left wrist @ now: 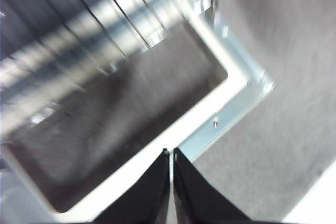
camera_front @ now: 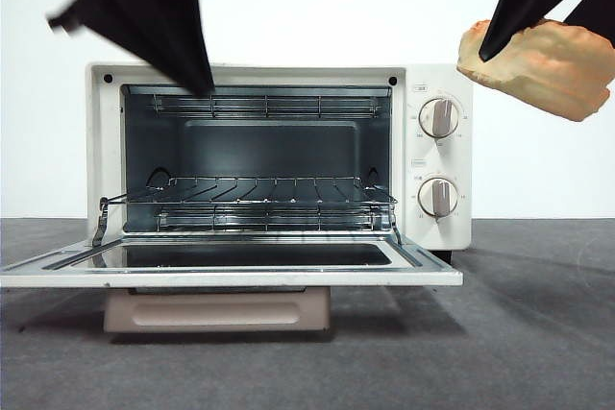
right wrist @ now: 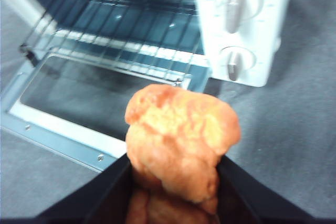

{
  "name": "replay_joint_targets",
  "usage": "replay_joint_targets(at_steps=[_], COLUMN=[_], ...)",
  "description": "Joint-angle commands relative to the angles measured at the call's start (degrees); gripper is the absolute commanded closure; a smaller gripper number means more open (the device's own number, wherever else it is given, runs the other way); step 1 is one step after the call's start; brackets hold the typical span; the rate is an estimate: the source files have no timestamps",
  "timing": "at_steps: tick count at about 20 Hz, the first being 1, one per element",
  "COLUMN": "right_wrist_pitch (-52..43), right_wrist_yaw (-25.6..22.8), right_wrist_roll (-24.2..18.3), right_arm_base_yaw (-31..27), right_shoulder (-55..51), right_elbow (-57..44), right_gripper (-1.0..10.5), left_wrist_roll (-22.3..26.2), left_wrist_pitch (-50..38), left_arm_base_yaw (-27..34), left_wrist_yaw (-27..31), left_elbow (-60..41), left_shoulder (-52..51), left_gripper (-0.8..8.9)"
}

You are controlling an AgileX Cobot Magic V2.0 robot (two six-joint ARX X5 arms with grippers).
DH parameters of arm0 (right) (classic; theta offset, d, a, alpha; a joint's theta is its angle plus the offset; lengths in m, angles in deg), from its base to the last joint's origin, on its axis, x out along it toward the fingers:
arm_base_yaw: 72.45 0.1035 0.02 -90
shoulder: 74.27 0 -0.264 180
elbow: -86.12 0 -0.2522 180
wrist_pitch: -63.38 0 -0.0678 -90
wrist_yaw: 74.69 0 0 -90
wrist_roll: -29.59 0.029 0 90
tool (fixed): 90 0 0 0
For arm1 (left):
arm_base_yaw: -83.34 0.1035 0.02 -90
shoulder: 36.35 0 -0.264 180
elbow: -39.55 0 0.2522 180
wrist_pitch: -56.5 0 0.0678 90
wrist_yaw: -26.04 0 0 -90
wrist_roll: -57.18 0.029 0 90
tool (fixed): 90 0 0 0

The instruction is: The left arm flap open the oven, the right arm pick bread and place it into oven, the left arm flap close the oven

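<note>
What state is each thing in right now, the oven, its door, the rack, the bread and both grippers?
oven: open, nothing on its rack.
door: folded down flat, handle hanging below it.
wire rack: inside, bare.
bread: lifted in the air, right of the oven.
right gripper: shut on the bread.
left gripper: shut, empty, above the door.

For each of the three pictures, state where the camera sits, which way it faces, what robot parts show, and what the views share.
Front: low at table height, facing the open oven; the left claw and the right claw with bread hang above.
Left wrist: on the left arm, looking down at the lowered door; its own shut claw shows.
Right wrist: on the right arm, facing the rack and knobs; own claw grips bread.
Shared: all show the door.
</note>
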Motion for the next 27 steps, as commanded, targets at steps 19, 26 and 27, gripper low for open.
replay_joint_targets(at_steps=[19,26,27], right_wrist_pitch=[-21.94,-29.9,-31.15], right_wrist_yaw=[2.78,-8.66,-10.21], right_wrist_roll=[9.29,12.24,12.76], right_arm_base_yaw=[8.5,8.37,8.35], right_shoulder=[37.46,46.99,47.98], right_elbow=[16.65,21.99,21.99], right_gripper=[7.5,7.5,7.5], left_wrist_roll=[-1.22,-1.18,-1.2], left_wrist_pitch=[5.9,7.93,8.28], left_arm_base_yaw=[5.75,5.75,5.75], left_wrist_yaw=[1.84,1.84,1.84], left_elbow=[-16.04,-16.04,-16.04], left_shoulder=[-36.09,-36.52,-36.52], left_gripper=[7.97,7.97,7.97])
